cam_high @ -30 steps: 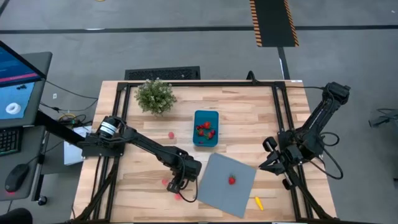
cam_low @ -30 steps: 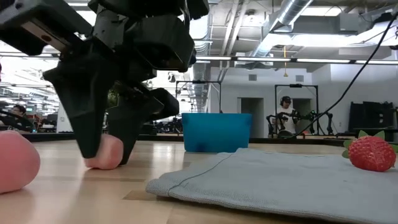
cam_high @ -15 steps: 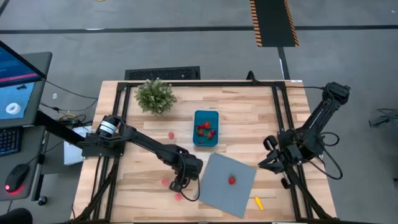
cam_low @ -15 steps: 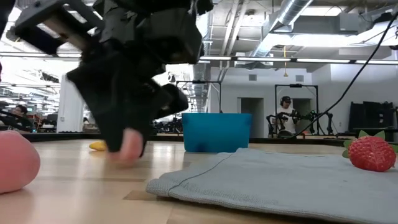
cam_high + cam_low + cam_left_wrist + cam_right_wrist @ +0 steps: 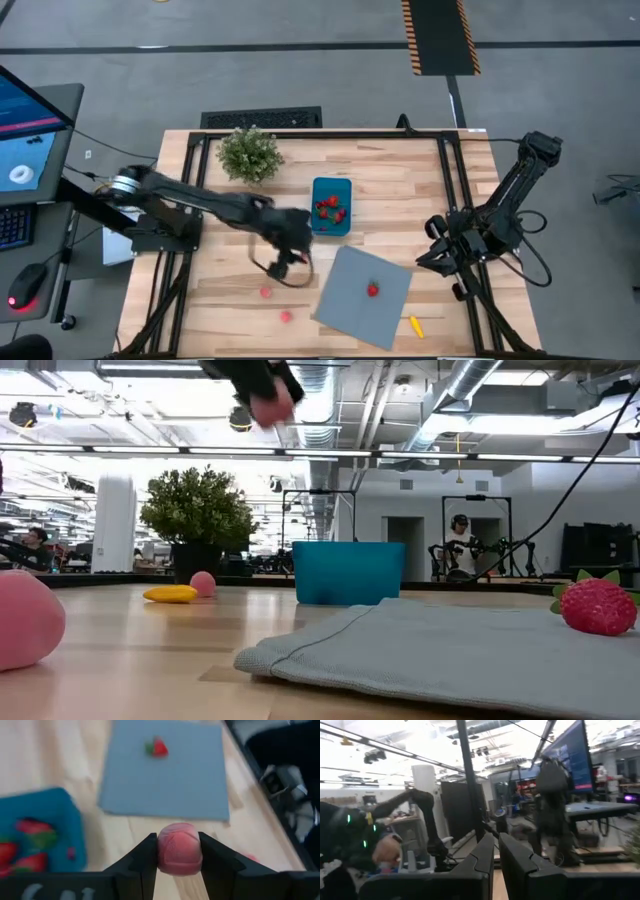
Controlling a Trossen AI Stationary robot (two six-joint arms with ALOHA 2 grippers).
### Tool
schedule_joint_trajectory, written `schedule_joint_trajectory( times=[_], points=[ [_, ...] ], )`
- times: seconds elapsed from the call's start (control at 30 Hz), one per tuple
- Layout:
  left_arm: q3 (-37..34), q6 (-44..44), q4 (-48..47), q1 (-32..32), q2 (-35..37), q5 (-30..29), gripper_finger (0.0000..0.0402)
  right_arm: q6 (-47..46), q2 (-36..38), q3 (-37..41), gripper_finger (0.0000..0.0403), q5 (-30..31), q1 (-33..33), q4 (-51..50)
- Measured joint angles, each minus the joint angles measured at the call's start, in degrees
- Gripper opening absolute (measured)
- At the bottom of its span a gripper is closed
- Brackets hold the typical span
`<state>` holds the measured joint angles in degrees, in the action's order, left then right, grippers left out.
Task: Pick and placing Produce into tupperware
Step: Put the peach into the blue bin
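The left tool (image 5: 179, 851) is clamping a pink piece (image 5: 179, 848) between its fingers and carrying it high off the surface (image 5: 400, 190), where a second ago it was pinching that piece down low on the wood near the mat (image 5: 365, 297). In the high view it is now hanging just beside the tub (image 5: 331, 205), on its near left side, so the lift looks done and the carry is nearly over; the drop into the tub is what is left. The tub is already holding several strawberries. Loose pieces are waiting: three pink ones (image 5: 265, 292) on the wood, a strawberry (image 5: 372, 290) on the mat, a yellow one (image 5: 414, 326) beyond it. The right tool (image 5: 496, 851) is idling at the right edge, fingers nearly together, holding nothing.
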<state>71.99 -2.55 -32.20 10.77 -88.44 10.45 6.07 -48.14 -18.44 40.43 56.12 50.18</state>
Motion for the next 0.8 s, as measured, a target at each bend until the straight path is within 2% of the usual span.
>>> schedule_joint_trajectory(
  times=[0.13, 0.43, 0.6, 0.73, 0.8],
  points=[
    [-4.21, 0.33, 1.42, -0.95, 12.07, -6.14, 0.0113, 0.04, 0.00, 0.00, 0.0052, 4.40, 0.00, -0.42],
    [-21.45, 4.90, 14.96, -1.12, 39.95, -17.77, 0.0113, 3.47, 1.81, 0.00, 0.0052, 12.09, -1.02, -0.28],
    [-30.48, 6.69, 21.58, -1.00, 51.44, -18.47, 0.0113, 5.28, 4.23, 0.00, 0.0052, 13.37, -3.10, -3.06],
    [-35.54, 7.72, 23.37, -0.99, 58.25, -19.15, 0.0113, 4.63, 9.07, 1.98, 0.0052, 21.84, -3.38, -8.13],
    [-37.39, 7.73, 24.41, -0.98, 60.78, -19.11, 0.0113, 4.33, 13.18, 5.21, 0.0052, 22.41, -3.31, -7.45]
  ],
)
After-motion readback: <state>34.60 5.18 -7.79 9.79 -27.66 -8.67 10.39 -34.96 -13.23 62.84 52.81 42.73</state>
